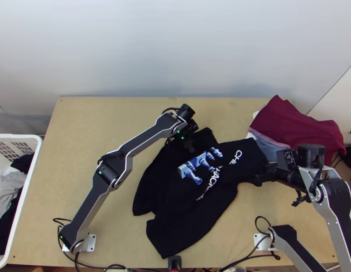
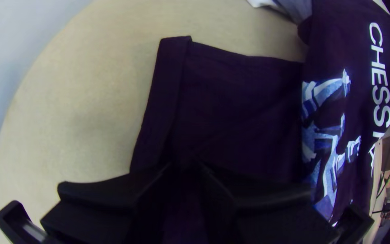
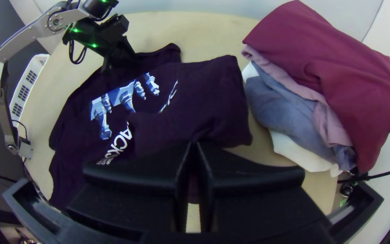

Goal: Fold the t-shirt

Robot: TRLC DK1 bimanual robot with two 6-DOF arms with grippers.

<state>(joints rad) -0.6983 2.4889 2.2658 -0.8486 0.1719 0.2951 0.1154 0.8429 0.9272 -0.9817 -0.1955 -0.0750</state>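
The black t-shirt (image 1: pixel 175 199) lies rumpled on the table, partly doubled over, its white lettering and blue chess print facing up. My left gripper (image 1: pixel 189 146) is at the shirt's far part, beside the print. In the left wrist view, the left gripper (image 2: pixel 183 168) stands a little open, with dark cloth (image 2: pixel 235 104) under and between its fingers. At the shirt's right edge is my right gripper (image 1: pixel 261 173). The right wrist view shows the right gripper (image 3: pixel 193 145) shut on the shirt (image 3: pixel 213 99), which bunches at the fingertips; the pinched bit is hidden.
A stack of clothes, with a dark red one (image 1: pixel 293 120) on top, lies at the table's far right, close to the right gripper. A white basket (image 1: pixel 32 170) holding clothes stands off the left edge. Bare wood (image 1: pixel 103 122) shows at the far left.
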